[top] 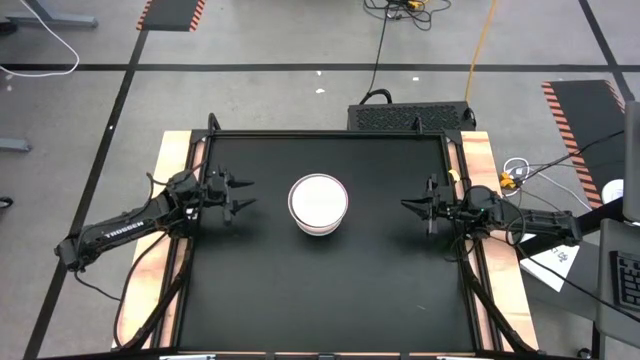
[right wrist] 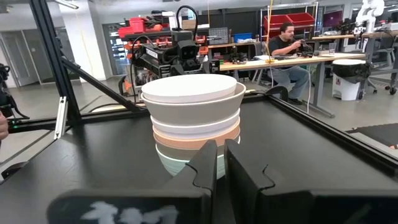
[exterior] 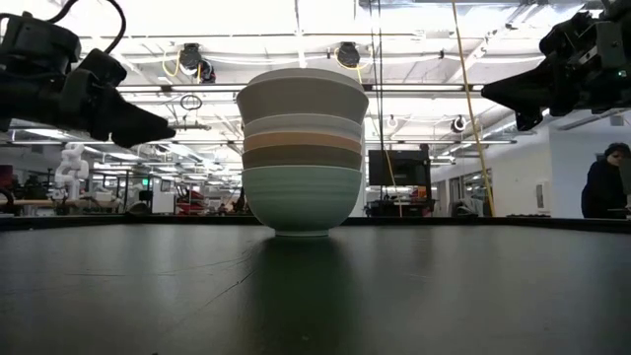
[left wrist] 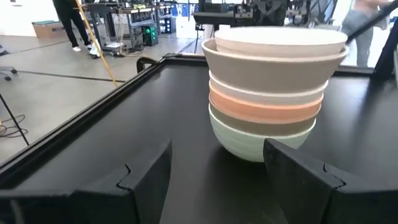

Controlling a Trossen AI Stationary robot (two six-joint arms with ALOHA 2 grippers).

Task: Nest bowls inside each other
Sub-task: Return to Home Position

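The bowls (top: 318,204) stand nested in one stack at the middle of the black table, a mint green bowl (exterior: 301,200) at the bottom resting by its foot on the mat, then olive-grey, salmon-orange, white and beige-grey ones, with a white bowl (left wrist: 280,38) on top. My left gripper (top: 240,194) hovers open to the stack's left, above the table, pointing at it. My right gripper (top: 408,205) hovers shut to the stack's right, also pointing at it. Neither touches the stack (right wrist: 193,118).
A raised black frame (top: 330,134) borders the table's far edge and sides. Bare mat lies all around the stack. In the room beyond, a seated person (right wrist: 289,46) works at a desk, and another person (exterior: 601,182) shows at the right.
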